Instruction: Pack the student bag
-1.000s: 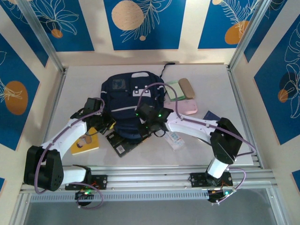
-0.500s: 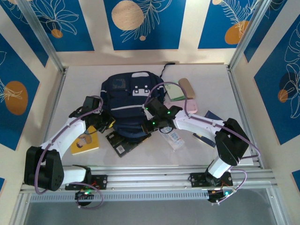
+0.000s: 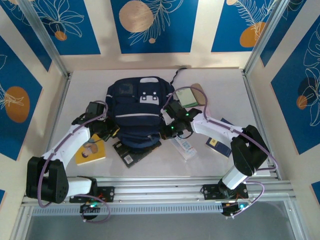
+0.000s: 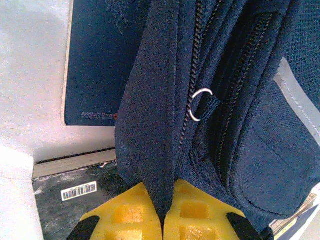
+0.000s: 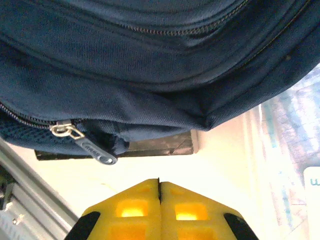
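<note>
The student bag [image 3: 136,112], a navy backpack with white patches and a pale stripe, lies flat mid-table. My left gripper [image 3: 111,132] sits at its lower left edge, shut on a fold of the bag's fabric [image 4: 162,190] beside a zip with a metal ring [image 4: 200,104]. My right gripper [image 3: 166,133] is at the bag's lower right corner. Its yellow fingers [image 5: 132,210] are pressed together with nothing between them, just short of the bag's edge [image 5: 150,100]. A grey zipper pull [image 5: 92,150] hangs to the left of them.
A yellow book [image 3: 91,150] lies under the left arm. A black notebook [image 3: 131,152] pokes out below the bag. A clear packet [image 3: 184,147], a green notebook [image 3: 186,96], a tan case [image 3: 199,90] and a dark blue booklet [image 3: 220,139] lie to the right.
My right gripper has swung right, from over the bag's lower front to beside its right corner. The bag has shifted slightly up and left. The left gripper keeps its hold.
</note>
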